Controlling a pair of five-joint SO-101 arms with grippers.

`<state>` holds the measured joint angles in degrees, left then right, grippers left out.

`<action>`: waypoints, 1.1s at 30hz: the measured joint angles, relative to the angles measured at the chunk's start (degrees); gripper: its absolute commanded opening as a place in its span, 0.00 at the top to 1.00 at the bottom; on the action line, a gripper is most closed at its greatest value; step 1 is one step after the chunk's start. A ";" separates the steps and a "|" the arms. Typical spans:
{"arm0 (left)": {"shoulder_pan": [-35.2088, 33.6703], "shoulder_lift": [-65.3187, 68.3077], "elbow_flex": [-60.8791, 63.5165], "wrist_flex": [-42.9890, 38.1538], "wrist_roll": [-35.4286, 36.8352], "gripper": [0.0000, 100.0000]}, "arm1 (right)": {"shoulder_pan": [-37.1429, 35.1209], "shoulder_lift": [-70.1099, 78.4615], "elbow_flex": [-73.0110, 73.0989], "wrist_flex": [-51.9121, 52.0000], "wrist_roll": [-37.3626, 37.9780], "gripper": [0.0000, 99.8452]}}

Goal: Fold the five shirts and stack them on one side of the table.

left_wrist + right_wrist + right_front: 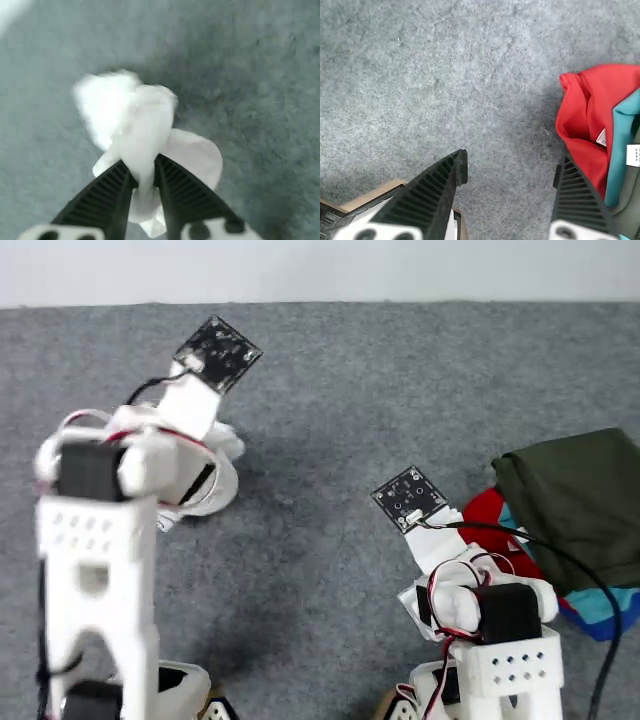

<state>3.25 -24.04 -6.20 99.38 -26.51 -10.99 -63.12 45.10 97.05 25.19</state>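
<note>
Left fingers point(112, 192): clamped on bunched white shirt point(145, 120), above grey worktop point(260, 75).
Right fingers point(435, 190): apart, just beside red shirt point(585, 125).
Olive shirt point(575, 490): atop red shirt and teal shirt point(622, 130).

A grey felt-like table cover point(330, 390) meets a pale wall point(320, 270) behind.

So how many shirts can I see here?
4. The white shirt is pinched in the left hand. The green shirt, red shirt and blue shirt lie piled beside the right arm. A fifth may be hidden under that pile.
</note>
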 measured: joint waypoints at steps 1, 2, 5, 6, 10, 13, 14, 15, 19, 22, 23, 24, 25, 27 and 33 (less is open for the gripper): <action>-0.09 -1.93 -0.62 0.00 0.00 0.99 | 0.00 0.00 0.00 0.00 0.00 0.72; -0.44 -3.69 -0.79 0.00 -0.35 0.99 | 0.00 0.00 0.00 0.00 0.00 0.72; -5.01 -7.38 -0.97 0.00 -0.53 0.99 | 0.00 0.00 0.00 0.00 0.00 0.72; -7.38 -7.82 -0.97 0.00 -0.62 0.99 | 0.00 0.00 0.00 0.00 0.00 0.72; -19.60 -7.65 -0.09 -0.09 -2.99 0.99 | 0.00 0.00 0.00 0.00 0.00 0.72; -28.92 -6.24 3.96 -2.64 -4.40 0.99 | 0.00 0.00 0.00 0.00 0.00 0.72; -31.30 -6.15 5.71 -3.96 -4.48 0.99 | 0.00 0.00 0.00 0.00 0.00 0.72; -32.26 -5.98 7.21 -4.92 -4.13 0.99 | 0.00 0.00 0.00 0.00 0.00 0.72; -28.31 -5.98 8.35 -6.51 -4.04 0.99 | 0.00 0.00 0.00 0.00 0.00 0.72; -19.87 -5.98 6.59 -8.18 -0.35 0.99 | 0.09 0.00 0.00 0.00 0.00 0.72; -16.35 -5.98 5.10 -9.49 0.88 0.99 | 0.09 0.00 0.00 0.00 0.00 0.72; -12.84 -5.71 3.52 -10.99 1.85 0.99 | 0.09 0.00 0.00 0.00 0.00 0.72; -9.41 -5.45 1.76 -12.75 2.73 0.99 | 0.09 0.00 0.00 0.00 0.00 0.72; -2.99 -4.84 -0.97 -16.09 3.34 0.99 | 0.09 0.00 0.00 0.00 0.00 0.72; 6.68 -0.35 -10.37 -18.64 3.96 0.99 | 7.82 0.00 0.00 -0.26 0.00 0.72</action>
<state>9.93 -24.40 -16.57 80.75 -22.55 -3.16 -63.12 45.10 96.79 25.19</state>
